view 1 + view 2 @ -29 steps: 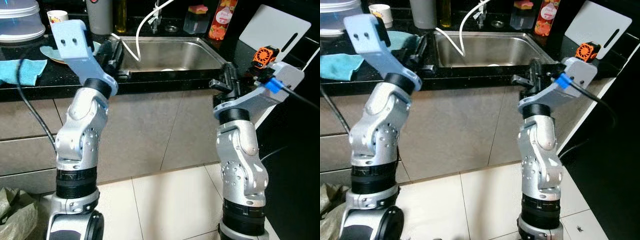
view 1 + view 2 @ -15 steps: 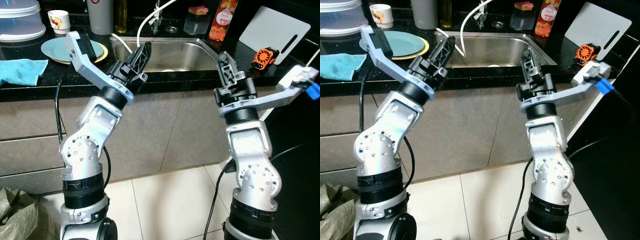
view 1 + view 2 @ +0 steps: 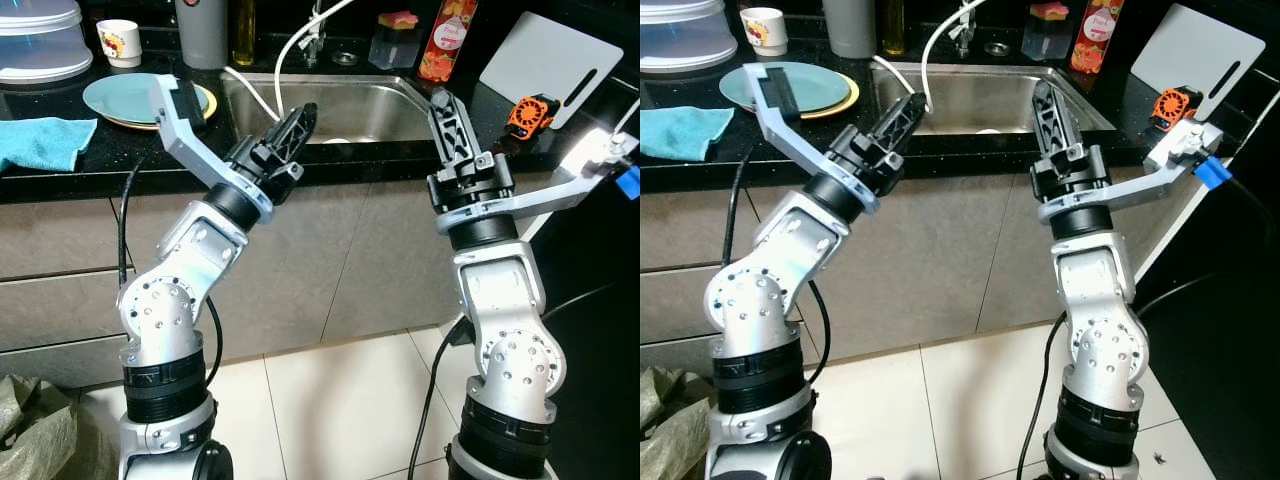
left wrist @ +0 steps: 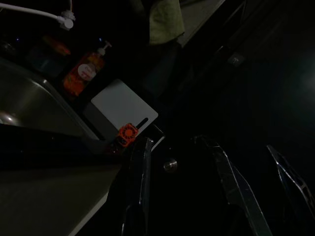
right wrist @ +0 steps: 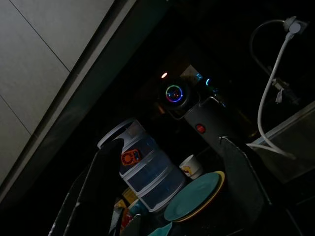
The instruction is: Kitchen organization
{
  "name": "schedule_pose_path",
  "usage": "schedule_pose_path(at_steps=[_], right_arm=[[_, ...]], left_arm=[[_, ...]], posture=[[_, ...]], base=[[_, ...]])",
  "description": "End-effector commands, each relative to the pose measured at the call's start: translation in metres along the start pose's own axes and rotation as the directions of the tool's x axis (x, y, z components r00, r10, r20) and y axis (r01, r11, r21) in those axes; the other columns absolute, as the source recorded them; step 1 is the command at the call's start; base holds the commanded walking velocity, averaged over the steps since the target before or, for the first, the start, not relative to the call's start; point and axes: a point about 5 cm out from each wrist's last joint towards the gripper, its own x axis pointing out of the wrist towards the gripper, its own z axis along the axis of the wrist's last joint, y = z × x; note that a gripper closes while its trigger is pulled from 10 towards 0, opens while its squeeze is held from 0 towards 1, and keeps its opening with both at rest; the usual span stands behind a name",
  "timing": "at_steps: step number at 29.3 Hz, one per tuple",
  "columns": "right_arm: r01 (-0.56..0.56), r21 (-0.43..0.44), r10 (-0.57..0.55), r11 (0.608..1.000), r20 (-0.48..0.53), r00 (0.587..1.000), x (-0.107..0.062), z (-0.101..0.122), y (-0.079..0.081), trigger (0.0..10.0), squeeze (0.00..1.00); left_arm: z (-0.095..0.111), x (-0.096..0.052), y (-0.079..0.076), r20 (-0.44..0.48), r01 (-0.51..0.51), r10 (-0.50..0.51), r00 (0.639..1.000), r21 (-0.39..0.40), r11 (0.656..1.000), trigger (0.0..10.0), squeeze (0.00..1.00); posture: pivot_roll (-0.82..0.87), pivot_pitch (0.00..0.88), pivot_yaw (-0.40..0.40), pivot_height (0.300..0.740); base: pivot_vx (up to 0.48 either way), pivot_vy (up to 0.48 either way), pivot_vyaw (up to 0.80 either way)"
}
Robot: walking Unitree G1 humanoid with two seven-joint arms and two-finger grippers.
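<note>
Dark kitchen surface (image 3: 60, 170) with a steel sink (image 3: 340, 105) in the middle, robot parked right in front of it.

Both arms just swung around from a second ago, and now the left hand (image 3: 295, 125) and right hand (image 3: 443, 112) point up at the sink edge, fingers apart, holding nothing. Teal plate (image 3: 125, 98), blue cloth (image 3: 40, 140), mug (image 3: 116, 42) sit off to the left, white cutting board (image 3: 545, 58) to the right, all untouched. Looks like it's only lining up, no tidying done yet.
</note>
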Motion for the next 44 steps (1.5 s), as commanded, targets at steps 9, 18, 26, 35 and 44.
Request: schedule_pose_path(at_steps=[9, 18, 26, 35, 44], right_arm=[[0.046, -0.102, -0.051, 0.994, -0.046, 0.998, -0.001, -0.009, -0.004, 10.0, 0.0], [0.076, -0.483, -0.146, 0.872, -0.108, 0.983, -0.002, -0.022, -0.016, 10.0, 0.0], [0.061, -0.561, -0.154, 0.825, -0.121, 0.981, -0.004, -0.028, -0.017, 0.8, 0.0], [0.072, -0.598, -0.168, 0.798, -0.107, 0.98, -0.005, -0.029, -0.018, 10.0, 0.0], [0.109, -0.673, -0.197, 0.731, -0.055, 0.979, -0.005, -0.026, -0.022, 10.0, 0.0]], left_arm=[[-0.013, 0.001, -0.002, -0.088, -0.007, 0.088, 0.992, 0.668, 0.744, 10.0, 0.0], [0.006, 0.005, 0.005, 0.057, -0.128, 0.148, 0.987, 0.832, 0.539, 10.0, 0.0], [0.008, 0.004, 0.006, 0.085, -0.144, 0.131, 0.988, 0.827, 0.544, 10.0, 0.0], [0.007, 0.002, 0.008, 0.1, -0.155, 0.132, 0.986, 0.84, 0.52, 10.0, 0.0], [0.001, -0.002, 0.017, 0.029, -0.118, 0.188, 0.982, 0.865, 0.487, 10.0, 0.0]], posture=[[0.21, 0.013, -0.054, 0.74], [0.21, 0.017, -0.051, 0.74], [0.21, 0.02, -0.052, 0.74], [0.21, 0.023, -0.055, 0.74], [0.21, 0.027, -0.055, 0.74]], base=[[0.0, 0.0, 0.0], [0.0, 0.0, 0.0], [0.0, 0.0, 0.0], [0.0, 0.0, 0.0], [0.0, 0.0, 0.0]])
